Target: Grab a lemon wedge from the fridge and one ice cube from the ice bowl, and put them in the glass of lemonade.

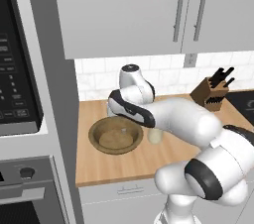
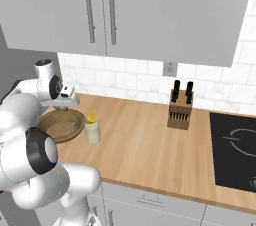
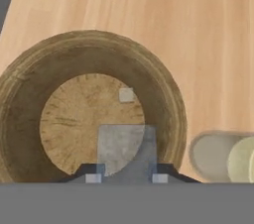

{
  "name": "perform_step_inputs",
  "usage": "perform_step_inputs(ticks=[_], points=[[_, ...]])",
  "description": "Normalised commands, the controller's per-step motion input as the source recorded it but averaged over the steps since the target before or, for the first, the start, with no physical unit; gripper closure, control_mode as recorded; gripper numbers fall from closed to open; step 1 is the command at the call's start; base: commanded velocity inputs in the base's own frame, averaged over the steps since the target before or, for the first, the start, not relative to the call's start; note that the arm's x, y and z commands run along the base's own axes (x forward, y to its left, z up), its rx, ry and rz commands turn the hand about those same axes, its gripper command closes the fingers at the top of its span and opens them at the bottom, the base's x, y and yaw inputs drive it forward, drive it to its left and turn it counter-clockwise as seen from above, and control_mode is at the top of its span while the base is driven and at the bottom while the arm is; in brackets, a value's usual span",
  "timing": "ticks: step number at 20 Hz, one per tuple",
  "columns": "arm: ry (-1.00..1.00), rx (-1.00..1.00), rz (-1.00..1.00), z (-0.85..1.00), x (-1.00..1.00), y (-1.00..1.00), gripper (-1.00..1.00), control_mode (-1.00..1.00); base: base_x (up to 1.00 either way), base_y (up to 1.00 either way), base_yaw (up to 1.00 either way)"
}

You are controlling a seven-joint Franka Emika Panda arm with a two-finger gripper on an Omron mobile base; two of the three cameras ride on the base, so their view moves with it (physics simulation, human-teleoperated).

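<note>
The brown ice bowl (image 3: 30, 94) sits on the wooden counter with one small ice cube (image 3: 126, 94) on its floor. My gripper (image 3: 126, 178) hovers over the bowl, shut on a larger-looking translucent ice cube (image 3: 126, 148) between its fingertips (image 3: 93, 177). Right of the bowl (image 2: 62, 125) stands the glass of lemonade (image 2: 92, 132), and the yellow lemon wedge (image 2: 92, 116) rests at its rim. In the right base view the gripper (image 2: 66, 102) hangs just above the bowl's far edge. The left base view has the bowl (image 1: 115, 136) and glass (image 1: 155, 136) partly behind my arm. The fridge is out of view.
A wooden knife block (image 2: 180, 110) stands against the tiled wall at mid-counter. A black cooktop (image 2: 235, 150) lies at the right. A microwave (image 1: 15, 69) and oven column bound the counter's left end. Wall cabinets (image 2: 125, 10) hang overhead.
</note>
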Motion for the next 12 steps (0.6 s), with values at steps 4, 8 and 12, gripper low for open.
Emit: perform_step_inputs(ticks=[4, 8, 12], points=[[-0.16, 0.00, -0.07, 0.24, -0.55, -0.64, 1.00, -1.00, 0.00, 0.00, 0.00], [-0.11, 0.00, -0.07, 0.09, -0.18, -0.67, 1.00, -1.00, 0.00, 0.00, 0.00], [0.00, 0.00, -0.05, 0.08, 0.00, -0.42, 1.00, -1.00, 0.00, 0.00, 0.00]])
